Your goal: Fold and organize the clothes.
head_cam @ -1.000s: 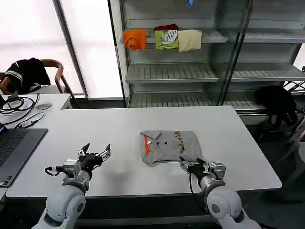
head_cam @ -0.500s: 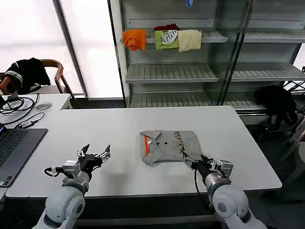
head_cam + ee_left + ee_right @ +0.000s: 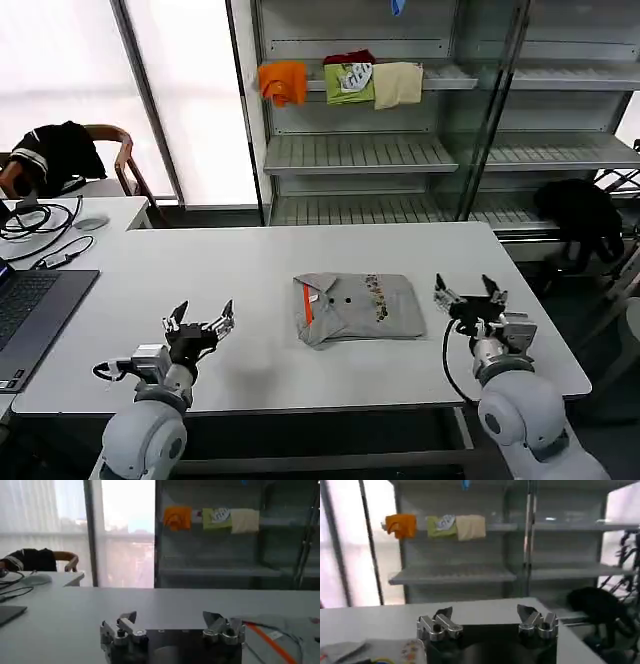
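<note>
A light grey shirt lies folded into a neat rectangle in the middle of the white table, its orange-red collar lining at the left and a small multicolour print at the right. The shirt's edge also shows in the left wrist view and in the right wrist view. My right gripper hovers open to the right of the shirt, apart from it, nothing between its fingers. My left gripper stands open over bare table well to the left of the shirt.
Orange, green and cream folded garments lie on the shelf unit's upper shelf behind the table. A laptop and cables sit at the left. A black garment hangs at the right, and a chair with dark clothing stands at the far left.
My right gripper has drawn back from the shirt's lower right corner, moved right and up, and stayed open. The shirt now lies flat. The left gripper has barely moved.
</note>
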`<act>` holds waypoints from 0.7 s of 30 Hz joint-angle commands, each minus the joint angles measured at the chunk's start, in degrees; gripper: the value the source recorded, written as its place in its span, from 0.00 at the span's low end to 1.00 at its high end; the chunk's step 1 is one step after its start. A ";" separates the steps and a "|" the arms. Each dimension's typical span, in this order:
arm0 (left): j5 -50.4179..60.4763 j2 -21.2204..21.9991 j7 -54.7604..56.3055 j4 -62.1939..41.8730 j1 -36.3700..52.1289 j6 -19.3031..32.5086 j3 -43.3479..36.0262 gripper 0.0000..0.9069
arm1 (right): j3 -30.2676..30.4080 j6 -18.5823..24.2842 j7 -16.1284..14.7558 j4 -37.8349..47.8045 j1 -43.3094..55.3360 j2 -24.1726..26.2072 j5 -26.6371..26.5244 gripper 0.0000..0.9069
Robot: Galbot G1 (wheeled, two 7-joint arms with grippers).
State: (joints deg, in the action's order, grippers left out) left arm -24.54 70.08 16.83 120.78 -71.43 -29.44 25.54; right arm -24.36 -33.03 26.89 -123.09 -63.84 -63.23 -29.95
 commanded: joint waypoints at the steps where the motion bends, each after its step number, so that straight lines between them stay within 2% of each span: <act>1: 3.63 3.72 -0.13 0.02 -1.40 3.37 -0.93 1.00 | -3.94 0.32 0.34 3.05 -2.03 0.51 14.82 1.00; 4: 4.19 3.60 0.84 0.19 -0.03 0.97 -1.10 1.00 | -4.82 0.94 0.28 2.44 -3.45 0.40 14.74 1.00; 12: 4.56 3.67 1.08 -0.23 0.17 2.24 -1.81 1.00 | -5.01 1.11 0.41 1.98 -4.41 0.17 14.60 1.00; 21: 4.04 1.47 0.60 -1.37 0.55 3.31 -0.41 1.00 | -4.10 1.57 -1.04 1.92 -4.97 -0.65 15.55 1.00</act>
State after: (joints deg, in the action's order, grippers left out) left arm -20.97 72.38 17.49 120.04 -71.17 -26.84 24.87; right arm -28.16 -31.88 26.55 -121.55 -68.05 -63.51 -16.95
